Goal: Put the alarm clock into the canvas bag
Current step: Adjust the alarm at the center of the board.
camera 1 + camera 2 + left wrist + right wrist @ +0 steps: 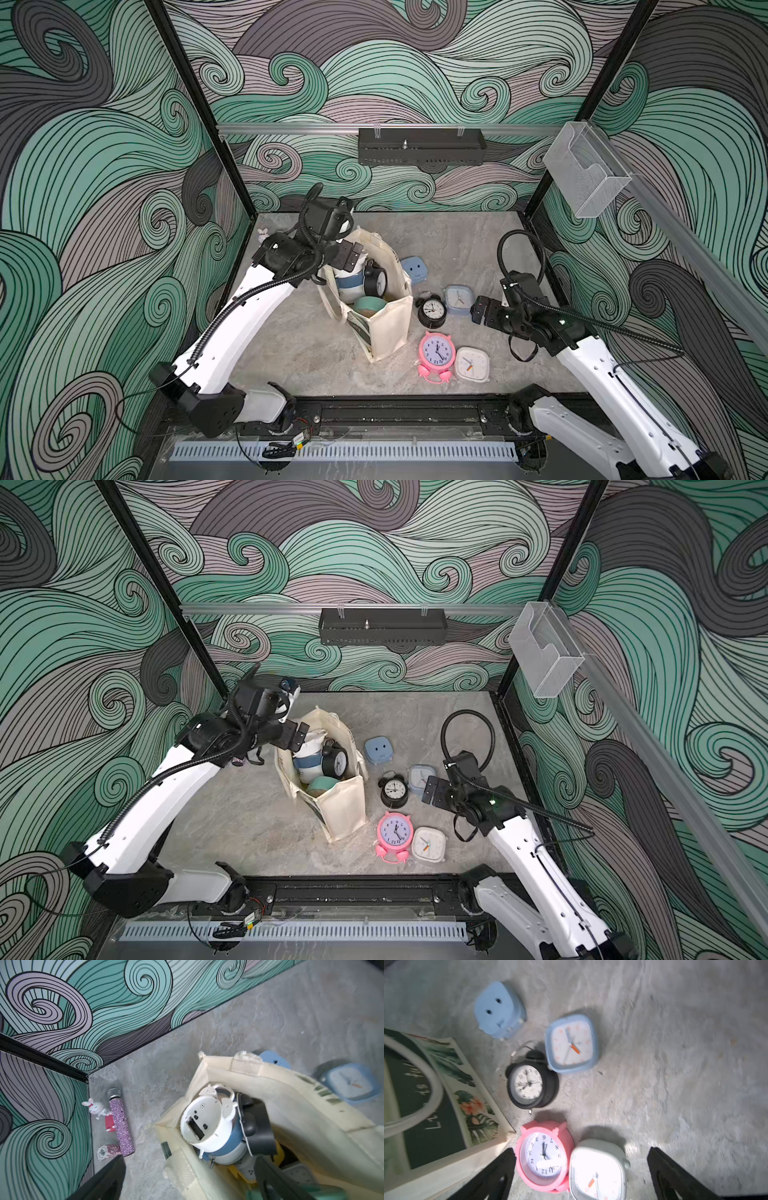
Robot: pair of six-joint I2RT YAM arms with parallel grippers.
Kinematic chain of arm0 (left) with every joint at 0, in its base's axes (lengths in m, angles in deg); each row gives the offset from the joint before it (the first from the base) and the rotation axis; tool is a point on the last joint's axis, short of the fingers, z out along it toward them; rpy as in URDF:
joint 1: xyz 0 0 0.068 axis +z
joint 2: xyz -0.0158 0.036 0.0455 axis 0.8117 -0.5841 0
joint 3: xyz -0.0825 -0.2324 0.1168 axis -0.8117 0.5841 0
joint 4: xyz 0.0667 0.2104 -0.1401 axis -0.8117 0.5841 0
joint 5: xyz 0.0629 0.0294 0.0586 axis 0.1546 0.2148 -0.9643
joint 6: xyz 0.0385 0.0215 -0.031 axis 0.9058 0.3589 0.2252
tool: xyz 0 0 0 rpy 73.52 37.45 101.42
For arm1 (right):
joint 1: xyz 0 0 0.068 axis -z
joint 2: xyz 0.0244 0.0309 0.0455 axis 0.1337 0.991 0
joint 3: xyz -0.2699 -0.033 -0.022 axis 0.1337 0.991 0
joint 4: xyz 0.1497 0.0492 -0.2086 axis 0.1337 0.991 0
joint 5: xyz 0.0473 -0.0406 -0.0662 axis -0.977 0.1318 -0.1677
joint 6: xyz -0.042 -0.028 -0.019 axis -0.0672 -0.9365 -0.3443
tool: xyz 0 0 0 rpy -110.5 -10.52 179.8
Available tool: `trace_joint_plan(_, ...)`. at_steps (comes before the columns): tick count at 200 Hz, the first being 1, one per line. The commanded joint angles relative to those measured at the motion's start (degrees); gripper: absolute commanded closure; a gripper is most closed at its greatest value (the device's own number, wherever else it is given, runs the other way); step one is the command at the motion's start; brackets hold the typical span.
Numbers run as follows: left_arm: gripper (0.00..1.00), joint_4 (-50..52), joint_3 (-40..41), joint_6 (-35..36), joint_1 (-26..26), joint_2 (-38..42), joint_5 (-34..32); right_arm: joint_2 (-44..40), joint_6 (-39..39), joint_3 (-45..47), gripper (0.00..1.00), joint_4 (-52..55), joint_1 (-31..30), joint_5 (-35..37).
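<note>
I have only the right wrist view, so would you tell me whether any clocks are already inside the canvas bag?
Observer: Yes. In both top views a black twin-bell clock sits in the open mouth of the canvas bag, next to a white-and-blue clock.
Operator: Thank you. Where is the left gripper?
Observer: The left gripper hangs over the far end of the bag's mouth, open and holding nothing.
Operator: Is anything lying beyond the bag?
Observer: In the left wrist view, a glittery pink microphone and a bunny figurine lie in the far left corner of the table.
</note>
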Motion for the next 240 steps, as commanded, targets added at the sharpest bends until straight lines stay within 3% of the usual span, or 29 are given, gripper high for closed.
trace_joint_plan(1, 0.01, -3.0, 1.5, -6.2, 0.2, 1.8, 9.2, -1.9, 9.0, 3.3, 0.0, 5.6, 1.1, -2.0)
trace_joint_plan(89, 0.01, -5.4, 6.3, -7.0, 0.3, 9.0, 19.7, -2.4, 19.5, 17.2, 0.0, -5.1, 4.2, -14.9)
trace_joint_plan(157, 0.01, -6.3, 6.9, -6.9, 0.2, 10.1, 19.6, 0.5, 23.8, 23.9, 0.0, -16.8, 4.1, -23.1)
trace_joint_plan(240, 0.01, -7.2, 7.4, -7.4, 0.3, 8.7, 20.1, 8.5, 27.4, 25.1, 0.01, -44.8, 2.7, -30.2)
